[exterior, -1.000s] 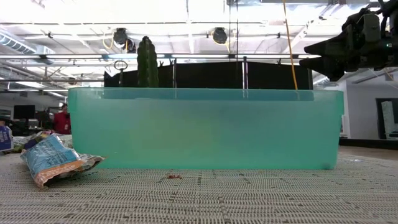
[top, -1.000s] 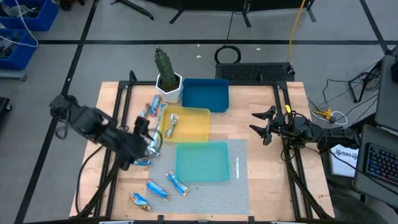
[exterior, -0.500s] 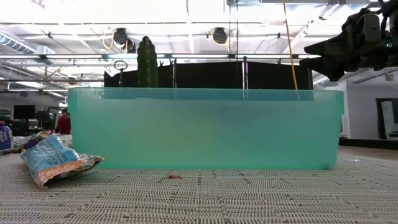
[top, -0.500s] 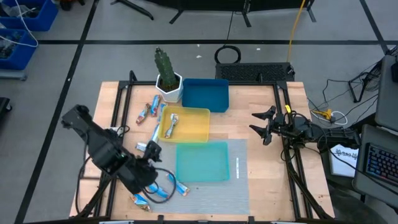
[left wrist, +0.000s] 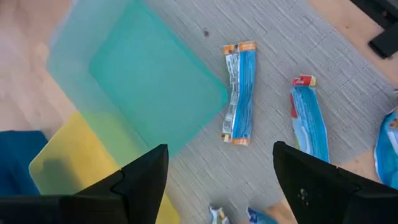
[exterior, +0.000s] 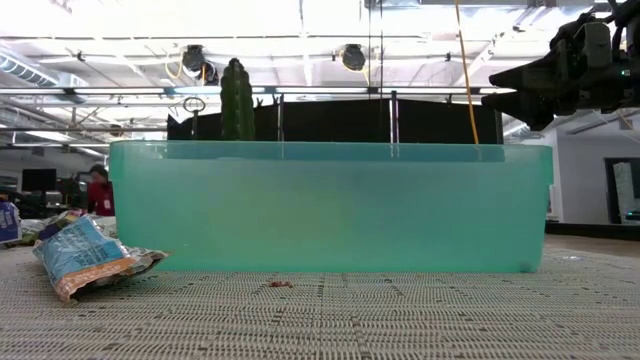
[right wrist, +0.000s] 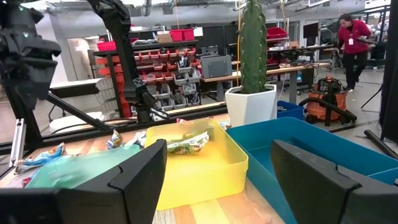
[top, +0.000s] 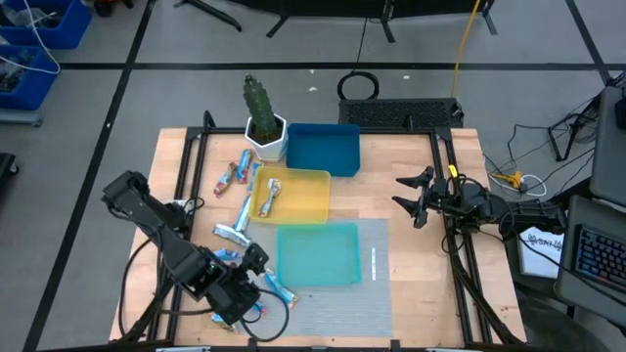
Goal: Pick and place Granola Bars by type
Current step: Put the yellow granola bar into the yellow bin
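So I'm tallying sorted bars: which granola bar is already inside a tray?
The silvery granola bar lying in the yellow tray; the other bars lie on the wooden table or the grey mat.

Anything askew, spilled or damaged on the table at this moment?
Nothing looks damaged or spilled. The granola bars lie scattered at odd angles on the wood and the grey mat, as unsorted items would. One bar already lies in the yellow tray. The teal tray and blue tray sit square and upright.
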